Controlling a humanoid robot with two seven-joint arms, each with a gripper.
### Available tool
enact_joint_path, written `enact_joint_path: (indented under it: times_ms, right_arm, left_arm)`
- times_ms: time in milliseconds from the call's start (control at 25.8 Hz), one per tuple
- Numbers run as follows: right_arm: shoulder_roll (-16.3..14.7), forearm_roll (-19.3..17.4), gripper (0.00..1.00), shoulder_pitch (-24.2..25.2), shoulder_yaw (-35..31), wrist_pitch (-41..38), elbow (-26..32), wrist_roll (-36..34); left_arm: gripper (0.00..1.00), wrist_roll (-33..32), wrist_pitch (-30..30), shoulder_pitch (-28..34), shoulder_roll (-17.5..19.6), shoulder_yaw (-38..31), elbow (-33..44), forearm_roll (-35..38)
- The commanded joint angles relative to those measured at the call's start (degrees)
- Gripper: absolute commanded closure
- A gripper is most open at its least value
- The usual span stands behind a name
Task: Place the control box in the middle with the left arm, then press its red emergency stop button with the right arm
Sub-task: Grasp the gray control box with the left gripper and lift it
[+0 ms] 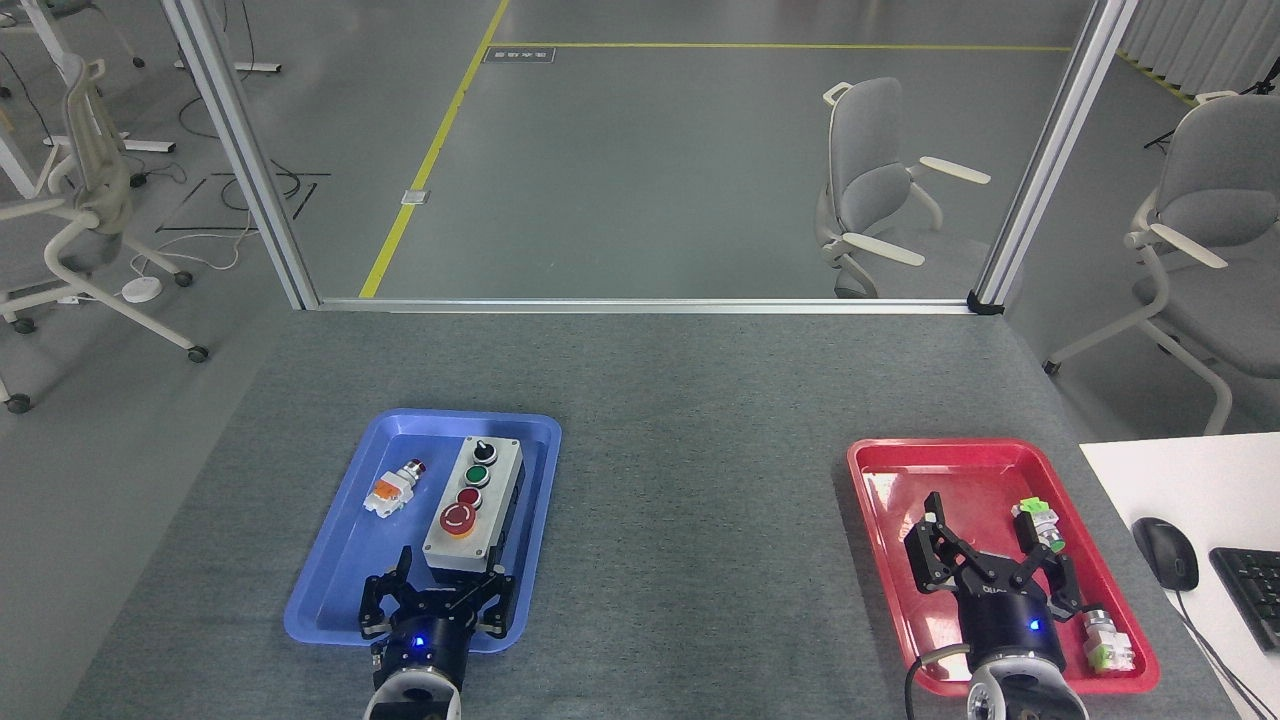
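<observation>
Risk at pickup: box [472,508] sits in blue tray [330,590], just ahead of your spread left fingers [440,596].
Close off-centre and it could twist against the rim; right gripper [992,555] hangs apart.

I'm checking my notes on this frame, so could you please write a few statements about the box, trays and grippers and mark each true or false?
1. The control box lies in the blue tray. True.
2. The big red stop button sits at the box's far end. False: it is at the near end, closest to the left gripper.
3. The left gripper is shut on the box. False: its fingers are spread open at the box's near end.
4. The right gripper is open over the red tray. True.
5. A loose orange-and-white button part lies in the red tray. False: it lies in the blue tray, left of the box.
</observation>
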State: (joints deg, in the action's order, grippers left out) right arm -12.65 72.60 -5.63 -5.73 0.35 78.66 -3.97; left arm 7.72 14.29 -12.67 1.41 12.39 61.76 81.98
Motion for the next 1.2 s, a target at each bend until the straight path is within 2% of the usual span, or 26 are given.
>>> enact_joint_path:
  times_ms: [0, 311, 660, 738, 854, 932, 1010, 1049, 1165]
  right_arm:
    - [-0.09, 0.0, 0.01, 0.0, 0.02, 0.0, 0.0, 0.01]
    - [-0.09, 0.0, 0.01, 0.0, -0.07, 0.0, -0.09, 0.01]
    - [0.0, 0.0, 0.01, -0.08, -0.15, 0.0, -0.09, 0.01]
    - [-0.01, 0.0, 0.01, 0.0, -0.07, 0.0, -0.09, 0.01]
    - [0.0, 0.0, 0.01, 0.0, -0.07, 0.0, -0.09, 0.01]
    - [-0.09, 0.0, 0.01, 0.0, -0.07, 0.0, -0.09, 0.01]
    - [-0.09, 0.09, 0.01, 0.0, -0.07, 0.0, -0.09, 0.01]
    - [0.0, 0.0, 0.01, 0.0, 0.02, 0.0, -0.09, 0.01]
    - [0.0, 0.0, 0.01, 0.0, 0.02, 0.0, -0.09, 0.01]
  left_arm:
    - [0.01, 0.02, -0.84, -1.75, -0.09, 0.0, -2.26, -1.56]
    - [0.01, 0.19, -2.43, -5.79, -2.03, 0.0, -9.91, -4.11]
    - [0.03, 0.81, -2.95, -11.77, -2.55, 0.0, -17.99, -5.87]
    - [0.13, 0.9, -3.04, -12.56, -2.46, 0.0, -19.14, -5.87]
    - [0.33, 0.72, -4.62, -13.26, -2.2, 0.0, -20.37, -5.87]
    - [0.69, 0.54, -7.35, -13.26, -1.59, 0.0, -20.45, -5.95]
    - [0.93, 0.54, -9.28, -13.26, -1.5, -0.44, -20.37, -6.3]
    - [1.0, 0.72, -9.81, -13.26, -1.32, -0.62, -20.19, -6.92]
    - [1.0, 0.98, -10.77, -13.35, -0.88, -0.7, -19.58, -9.47]
